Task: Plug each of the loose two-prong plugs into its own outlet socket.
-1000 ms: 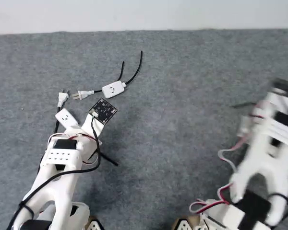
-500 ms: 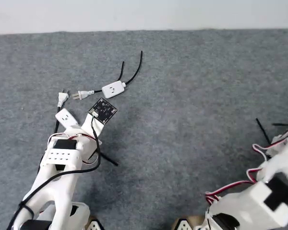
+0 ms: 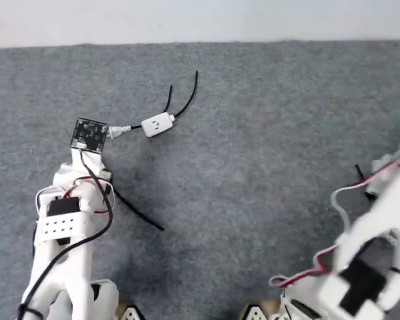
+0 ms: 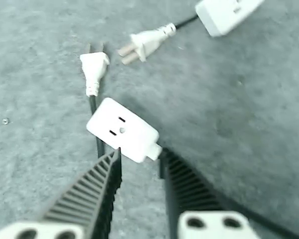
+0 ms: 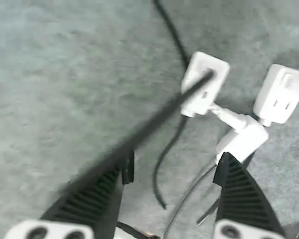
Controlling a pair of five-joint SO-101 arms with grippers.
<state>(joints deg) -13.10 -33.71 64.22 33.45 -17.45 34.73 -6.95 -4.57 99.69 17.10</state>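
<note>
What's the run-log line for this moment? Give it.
left gripper: open, astride outlet socket | plug: loose near it | right gripper: open, above second socket

The left arm [image 3: 63, 227] covers the nearer socket [image 4: 122, 130] from above.

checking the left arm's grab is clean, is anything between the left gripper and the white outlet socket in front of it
Nothing visible. The outlet socket lies on the carpet right at the fingertips of the open left gripper, and the two loose plugs lie beyond it, not in between.
</note>
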